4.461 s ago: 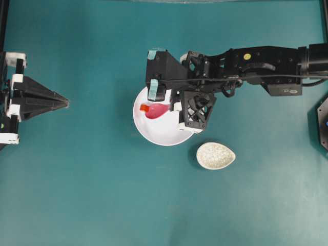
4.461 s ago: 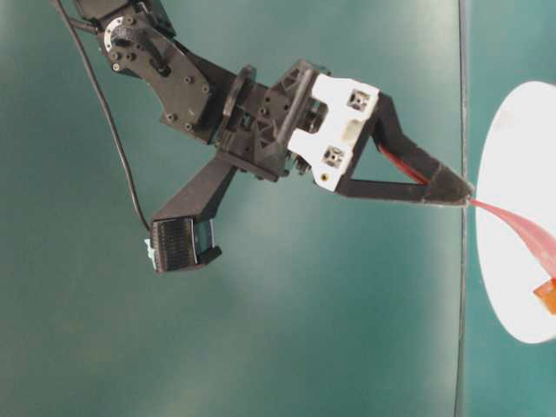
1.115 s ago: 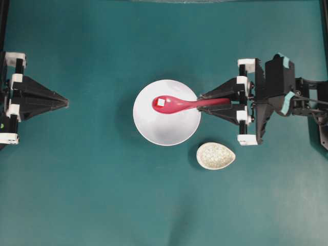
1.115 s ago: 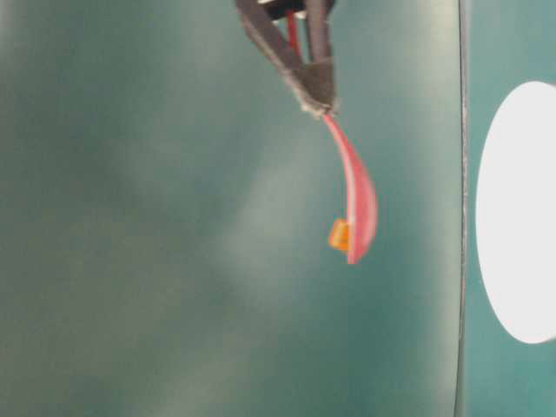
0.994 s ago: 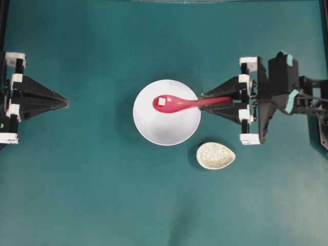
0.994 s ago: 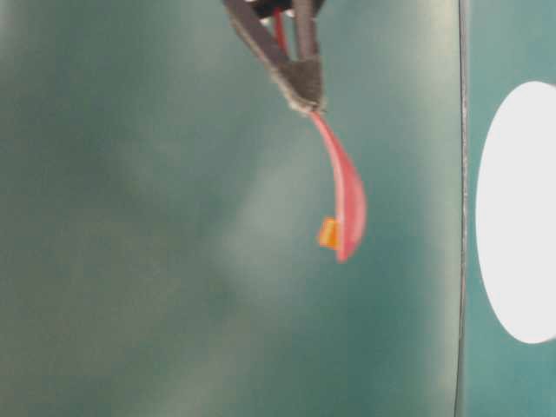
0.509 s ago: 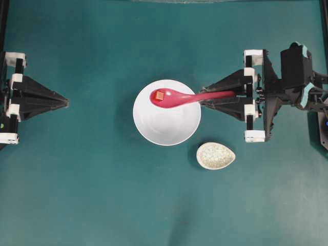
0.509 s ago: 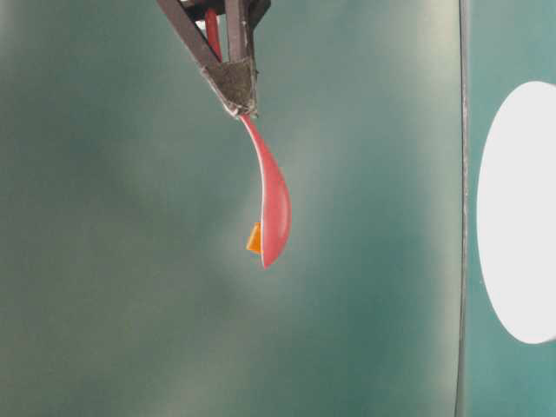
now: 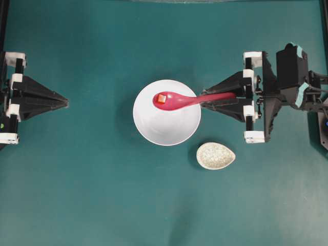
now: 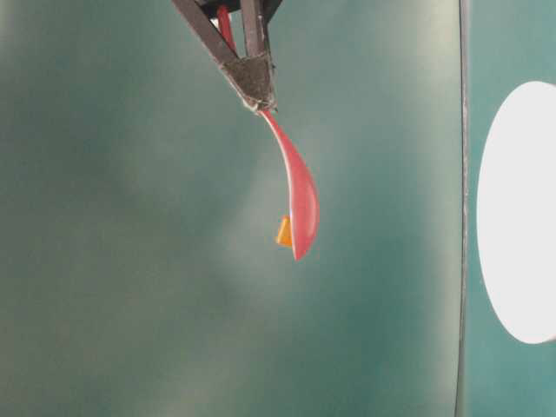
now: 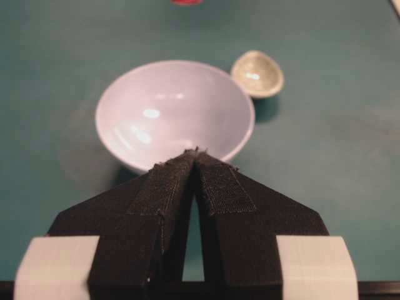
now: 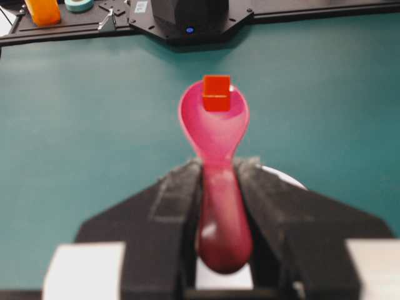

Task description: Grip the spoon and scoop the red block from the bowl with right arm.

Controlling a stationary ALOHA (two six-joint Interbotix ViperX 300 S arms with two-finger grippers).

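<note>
My right gripper (image 9: 203,101) pinched the spoon (image 9: 177,100) by its handle, holding the scoop in the air above the bowl (image 9: 166,125), toward its 12 o'clock rim. The red block (image 12: 217,94) sat in the scoop. My left gripper (image 9: 65,103), fingers pressed together, rested well off at the bowl's 9 o'clock.
</note>
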